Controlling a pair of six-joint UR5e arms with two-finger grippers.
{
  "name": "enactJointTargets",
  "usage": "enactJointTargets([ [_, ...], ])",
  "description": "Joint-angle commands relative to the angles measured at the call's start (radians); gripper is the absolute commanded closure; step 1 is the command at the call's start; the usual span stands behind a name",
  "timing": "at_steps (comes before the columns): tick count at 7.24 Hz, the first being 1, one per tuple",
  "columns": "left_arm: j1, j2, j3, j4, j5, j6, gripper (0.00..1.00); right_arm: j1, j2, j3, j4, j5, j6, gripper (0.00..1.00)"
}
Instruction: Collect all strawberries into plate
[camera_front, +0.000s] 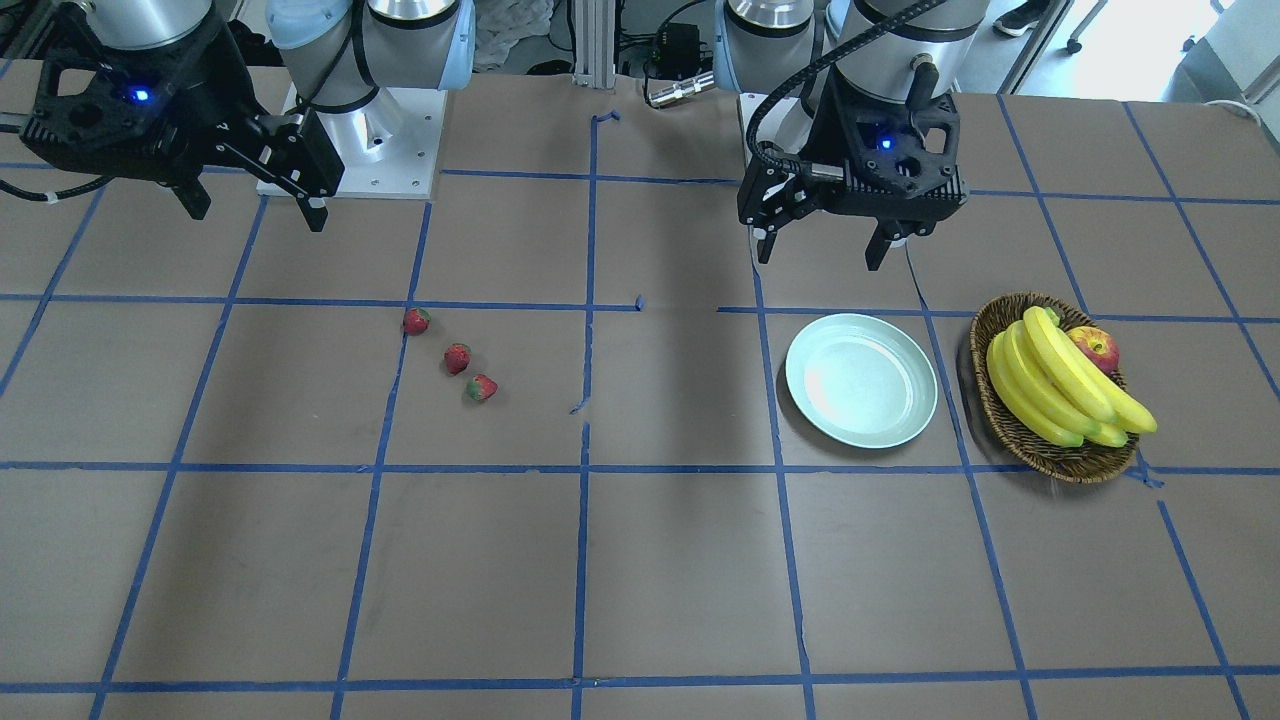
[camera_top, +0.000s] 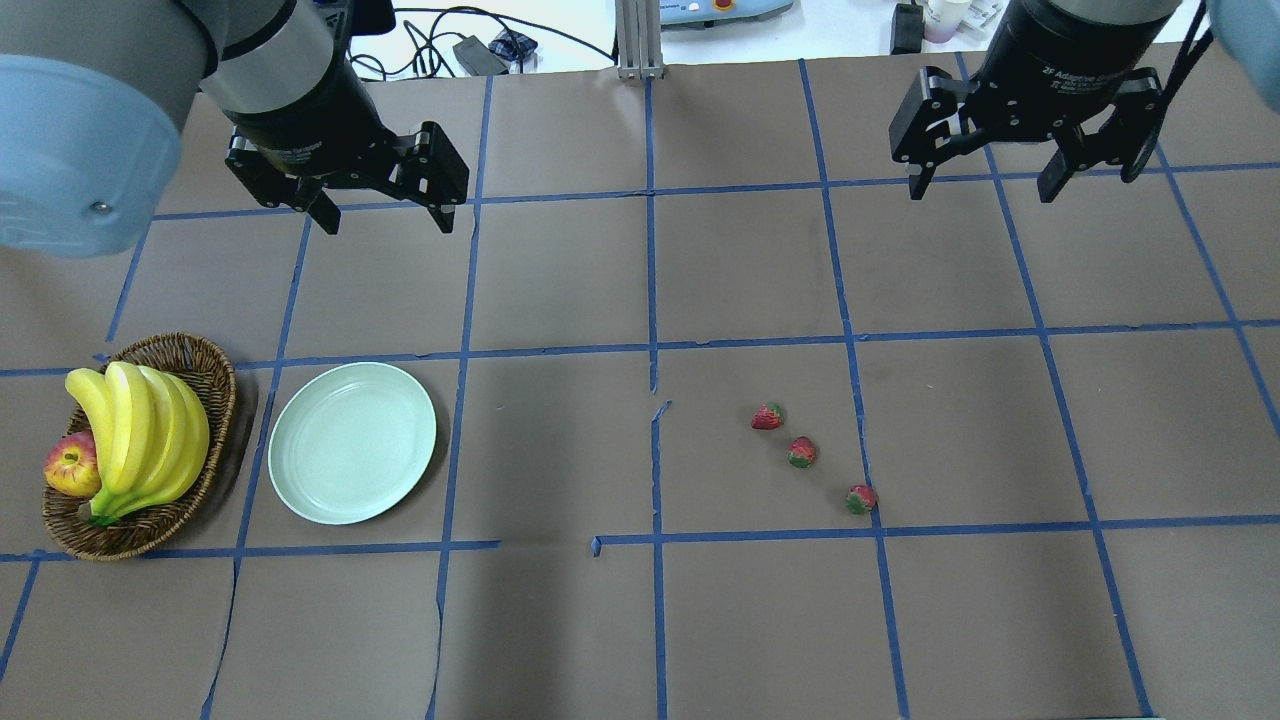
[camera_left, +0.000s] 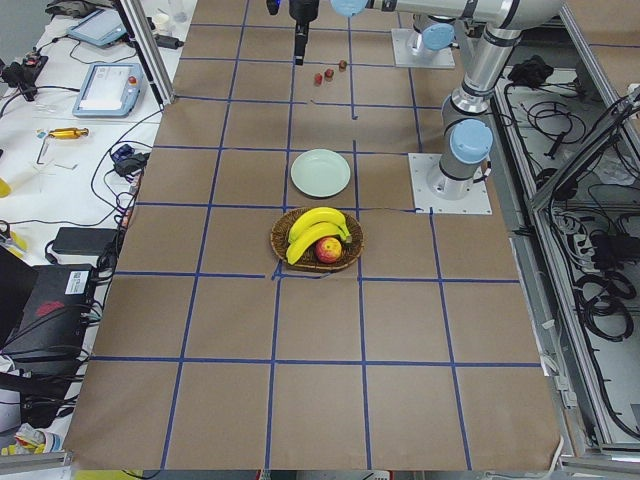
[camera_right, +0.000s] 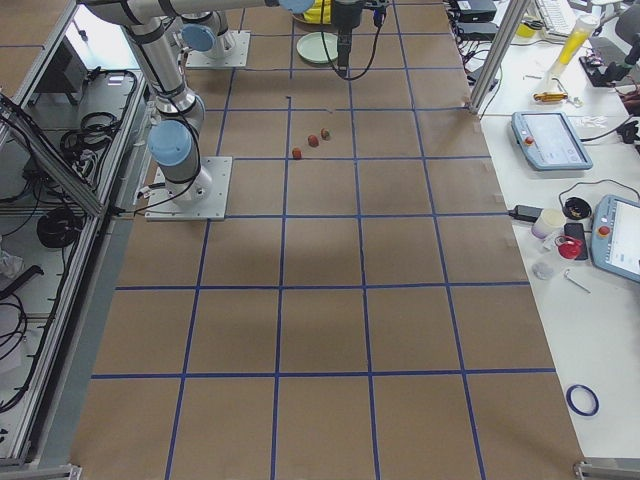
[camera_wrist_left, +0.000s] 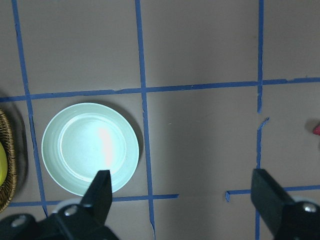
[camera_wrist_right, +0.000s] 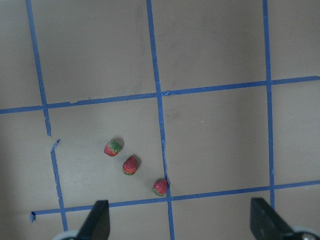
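Three strawberries (camera_top: 767, 417) (camera_top: 801, 452) (camera_top: 860, 499) lie in a diagonal row on the brown table, right of centre in the overhead view; they also show in the front view (camera_front: 457, 357) and the right wrist view (camera_wrist_right: 130, 165). The pale mint-green plate (camera_top: 352, 442) lies empty at the left, also in the left wrist view (camera_wrist_left: 90, 148). My left gripper (camera_top: 380, 212) is open and hangs above the table behind the plate. My right gripper (camera_top: 985, 185) is open and hangs well behind the strawberries. Both are empty.
A brown wicker basket (camera_top: 215, 375) with bananas (camera_top: 140, 430) and a red-yellow apple (camera_top: 70, 468) stands just left of the plate. Blue tape lines grid the table. Cables and boxes lie beyond the far edge.
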Motion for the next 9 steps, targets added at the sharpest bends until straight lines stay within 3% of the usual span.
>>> enactJointTargets([
  [1, 0.000, 0.002, 0.000, 0.000, 0.000, 0.000, 0.00, 0.000, 0.008, 0.005, 0.000, 0.002, 0.000, 0.00],
  [3, 0.000, 0.000, -0.003, -0.002, 0.000, -0.002, 0.00, -0.001, 0.078, 0.052, -0.014, -0.003, -0.013, 0.00],
  [4, -0.002, 0.000, -0.016, -0.002, 0.000, 0.000, 0.00, -0.001, 0.091, 0.125, -0.018, -0.008, -0.014, 0.00],
  [7, -0.003, 0.002, -0.028, 0.000, 0.000, -0.002, 0.00, 0.002, 0.079, 0.439, -0.263, -0.014, -0.010, 0.00],
  [9, -0.003, 0.002, -0.029, 0.000, 0.000, -0.002, 0.00, 0.023, 0.082, 0.683, -0.566, -0.011, -0.007, 0.00],
])
